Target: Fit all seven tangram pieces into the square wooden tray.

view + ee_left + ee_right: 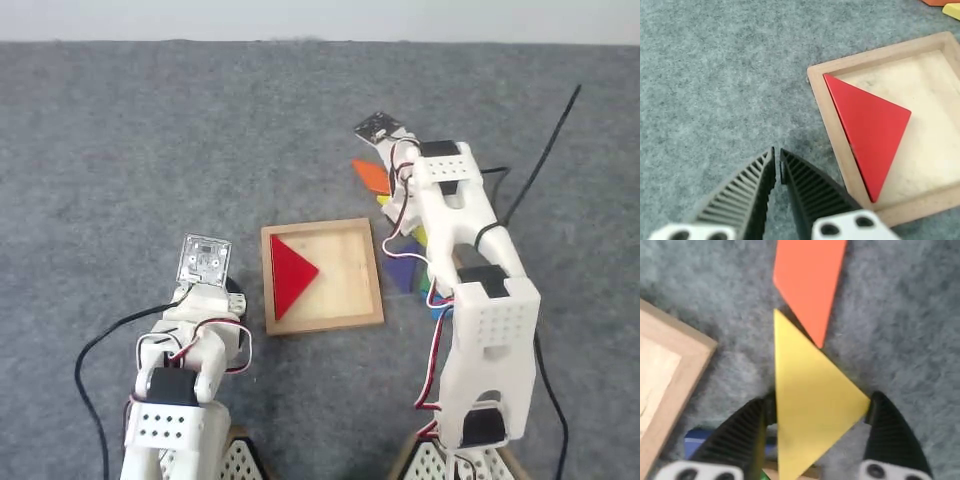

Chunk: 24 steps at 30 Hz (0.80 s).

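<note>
Yellow triangle sits clamped in my right gripper, touching the orange piece. My left gripper, clenched empty, hovers beside the tray holding the red triangle.

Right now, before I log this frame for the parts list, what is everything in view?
wooden tray: one, light wood, mid-table
red triangle: one, red, in the tray against the wall nearest the left arm
yellow triangle: one, yellow, outside the tray
orange piece: one, orange, past the yellow triangle's tip
blue piece: one, blue, beside the tray, partly under the right arm
table cover: one, grey
left arm: white, jaws shut, empty
right arm: white, jaws closed on the yellow triangle
</note>
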Tool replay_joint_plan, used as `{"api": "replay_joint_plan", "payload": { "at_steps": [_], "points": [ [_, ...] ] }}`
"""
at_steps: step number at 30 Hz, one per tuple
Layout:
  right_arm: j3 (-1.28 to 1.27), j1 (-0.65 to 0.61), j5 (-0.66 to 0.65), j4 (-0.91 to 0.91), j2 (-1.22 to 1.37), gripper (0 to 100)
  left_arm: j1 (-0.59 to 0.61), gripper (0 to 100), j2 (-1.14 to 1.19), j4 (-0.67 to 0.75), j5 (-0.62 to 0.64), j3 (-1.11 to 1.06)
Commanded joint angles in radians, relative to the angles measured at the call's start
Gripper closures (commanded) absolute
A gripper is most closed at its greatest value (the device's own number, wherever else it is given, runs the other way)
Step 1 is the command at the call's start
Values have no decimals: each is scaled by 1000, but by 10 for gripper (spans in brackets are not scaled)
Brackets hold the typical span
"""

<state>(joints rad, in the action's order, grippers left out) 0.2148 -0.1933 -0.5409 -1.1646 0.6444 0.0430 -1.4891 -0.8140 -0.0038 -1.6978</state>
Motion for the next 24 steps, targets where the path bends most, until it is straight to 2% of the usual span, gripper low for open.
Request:
{"api": "replay_joint_plan", "payload": {
  "at_steps": [1, 12, 21, 24],
  "points": [
    [23, 1, -3, 19, 4, 863, 5, 986, -12, -2, 5, 8],
    [25, -25, 172, -97, -168, 870, 5, 986, -12, -2, 5, 8],
    [25, -134, 334, -214, -286, 869, 5, 986, -12, -2, 5, 8],
    [25, -136, 334, -219, -298, 865, 5, 986, -12, -2, 5, 8]
  ]
}}
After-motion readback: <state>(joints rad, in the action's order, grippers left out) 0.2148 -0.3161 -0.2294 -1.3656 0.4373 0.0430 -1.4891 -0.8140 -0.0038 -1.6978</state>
